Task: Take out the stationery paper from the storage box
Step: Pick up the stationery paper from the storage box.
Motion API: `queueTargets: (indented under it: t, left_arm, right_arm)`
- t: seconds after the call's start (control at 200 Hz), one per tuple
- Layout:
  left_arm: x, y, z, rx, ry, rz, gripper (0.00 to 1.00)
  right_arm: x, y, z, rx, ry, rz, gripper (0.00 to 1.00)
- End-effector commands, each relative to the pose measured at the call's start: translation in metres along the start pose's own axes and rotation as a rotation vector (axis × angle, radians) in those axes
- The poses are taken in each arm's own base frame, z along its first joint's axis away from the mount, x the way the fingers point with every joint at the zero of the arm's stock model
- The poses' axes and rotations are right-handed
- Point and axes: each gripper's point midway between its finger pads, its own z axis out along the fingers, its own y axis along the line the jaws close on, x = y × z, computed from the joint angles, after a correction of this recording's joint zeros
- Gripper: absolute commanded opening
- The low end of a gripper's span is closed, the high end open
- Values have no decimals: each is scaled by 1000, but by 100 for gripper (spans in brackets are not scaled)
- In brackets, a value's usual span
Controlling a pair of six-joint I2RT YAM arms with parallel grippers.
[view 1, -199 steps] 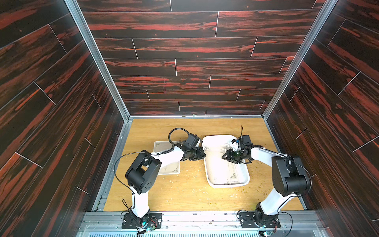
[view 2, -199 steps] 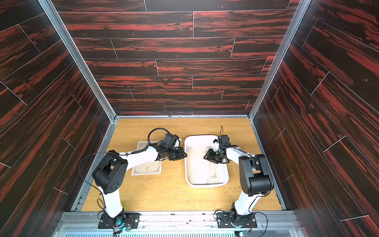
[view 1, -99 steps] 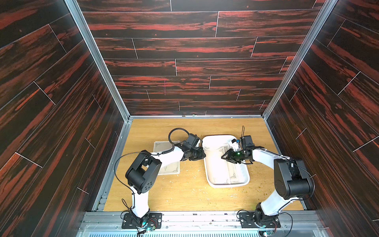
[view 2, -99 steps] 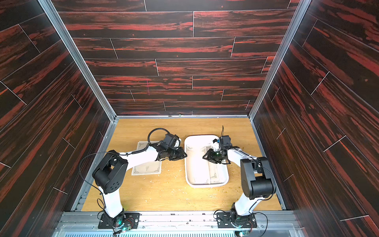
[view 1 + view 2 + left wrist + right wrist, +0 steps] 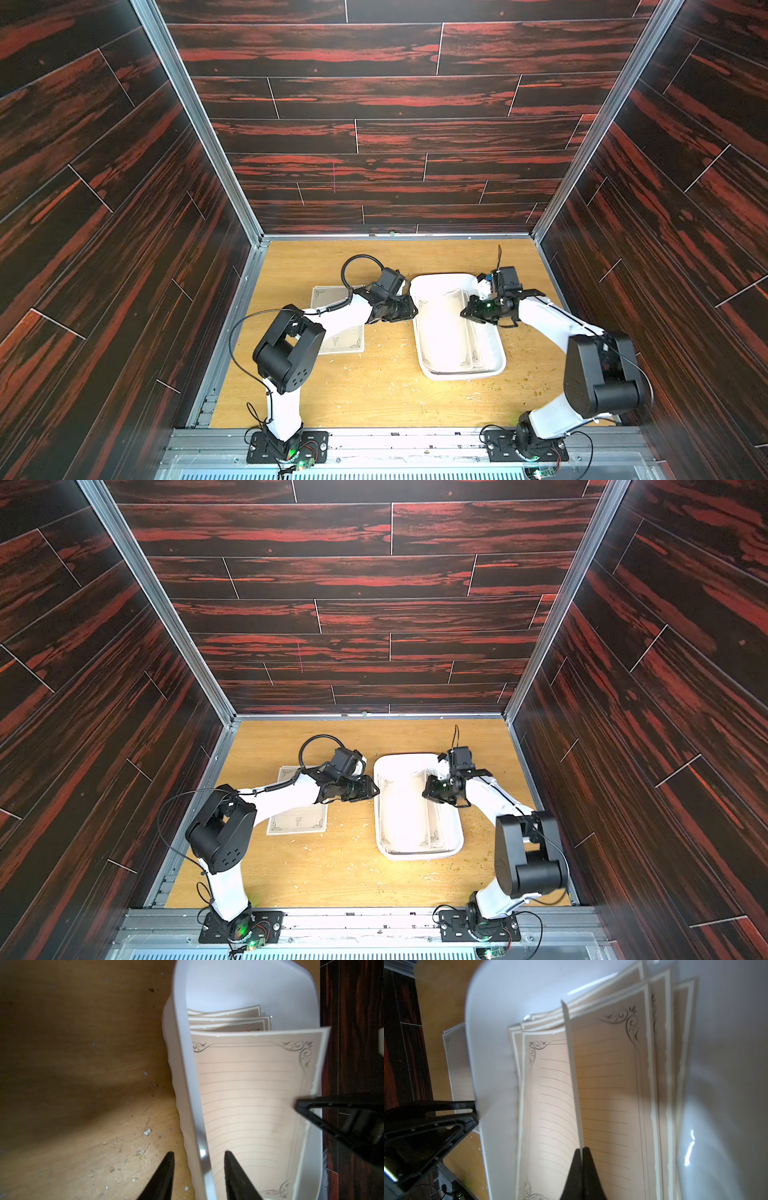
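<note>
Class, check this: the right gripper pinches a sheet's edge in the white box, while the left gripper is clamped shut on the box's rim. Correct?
No. The left gripper is open, its jaws either side of the box rim with gaps, as the left wrist view shows. The right gripper does pinch the edge of the sheet.

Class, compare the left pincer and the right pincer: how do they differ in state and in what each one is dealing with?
The left pincer is open; the right pincer is shut. The left pincer straddles the storage box rim with gaps either side, while the right pincer pinches the raised edge of a stationery paper sheet. Both are black, pointed and working at the box.
</note>
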Motion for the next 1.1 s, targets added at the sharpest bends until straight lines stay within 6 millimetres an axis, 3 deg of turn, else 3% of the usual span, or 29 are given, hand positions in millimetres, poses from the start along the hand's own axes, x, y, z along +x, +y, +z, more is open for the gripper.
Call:
queueTargets:
  t: [0.0,0.02,0.155,0.381,0.621,0.701,0.757,0.837,0.897,1.097]
  left_arm:
    - [-31,-24,-42,8,-131,98,48]
    - [-36,-31,-55,19,-164,116,48]
    - [-50,-47,-91,42,-277,229,50]
    - [-62,-73,-163,88,-509,452,50]
    - [-57,-88,-232,133,-717,573,56]
    - [-50,-93,-249,163,-759,615,58]
    - [-42,-97,-259,188,-777,663,71]
    - [-30,-107,-274,238,-792,738,75]
    - [-23,-113,-285,268,-801,773,85]
    - [12,-147,-313,472,-753,948,88]
  right_arm:
    - [-6,-2,-25,93,-24,-48,0]
    - [-7,-1,-30,102,-32,-53,0]
    - [-17,17,-62,162,-83,-127,0]
    - [-29,61,-117,301,-153,-337,0]
    - [-30,131,-178,312,-254,-611,0]
    - [-26,159,-202,239,-311,-682,0]
    - [-23,179,-222,145,-362,-715,0]
    - [-16,208,-255,-10,-462,-765,0]
    - [-9,225,-283,-109,-552,-810,0]
    - [35,264,-356,-416,-771,-1022,0]
